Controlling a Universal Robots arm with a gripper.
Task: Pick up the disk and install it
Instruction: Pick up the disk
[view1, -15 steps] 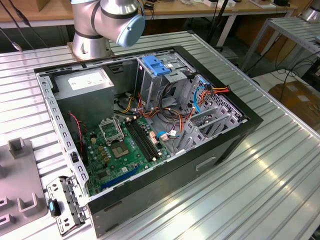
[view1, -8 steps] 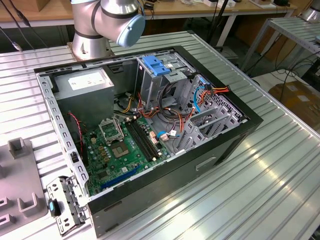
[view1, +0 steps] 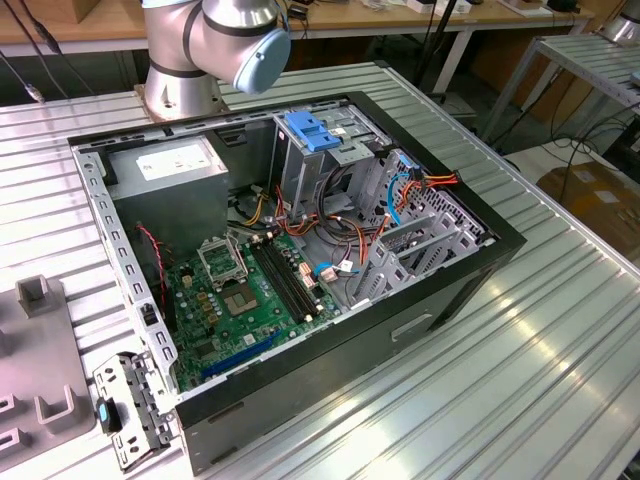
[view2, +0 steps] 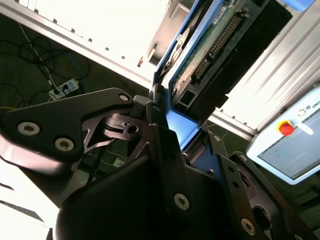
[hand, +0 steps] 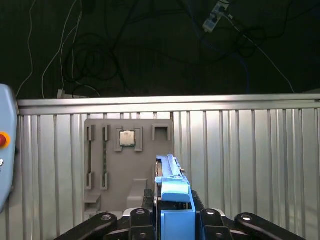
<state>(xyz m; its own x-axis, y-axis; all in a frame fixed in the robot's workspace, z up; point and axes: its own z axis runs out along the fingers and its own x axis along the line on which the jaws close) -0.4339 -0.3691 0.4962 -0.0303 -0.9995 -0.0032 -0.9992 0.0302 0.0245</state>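
Showing the disk (hand: 172, 192) clamped edge-on in the gripper (hand: 172, 220), blue carrier frame facing the first wrist view. Pinched narrowly between black jaws, pressing on both broad sides with no gap to see. Appearing lifted off the ribbed metal desk (hand: 250, 160), with a grey fixture tray (hand: 105, 200) and its small square chip (hand: 127, 137) lying beyond. Turning a green circuit-board face toward the second wrist view, beside a pale pendant (view2: 295, 150) with a red button.

Looking down in the exterior view on an open computer case (view1: 440, 300) resting on its side on the desk. Holding inside it a green motherboard (view1: 250, 290), a grey power-supply box (view1: 170, 165), a tall metal cage topped by a blue latch (view1: 320, 135), and loose red and orange cables (view1: 300, 215) just beside that cage. Standing behind the case, the arm's base (view1: 185, 85).

Judged as the carrying stage, with the disk grasped and not yet in the case. Keep the clamp firm on the plastic frame, not the bare circuit face. Hold the disk square to the jaws, guarding against any pivot or slip. Move slowly and level. Stay well apart from the loose cables and the case's raised rim.
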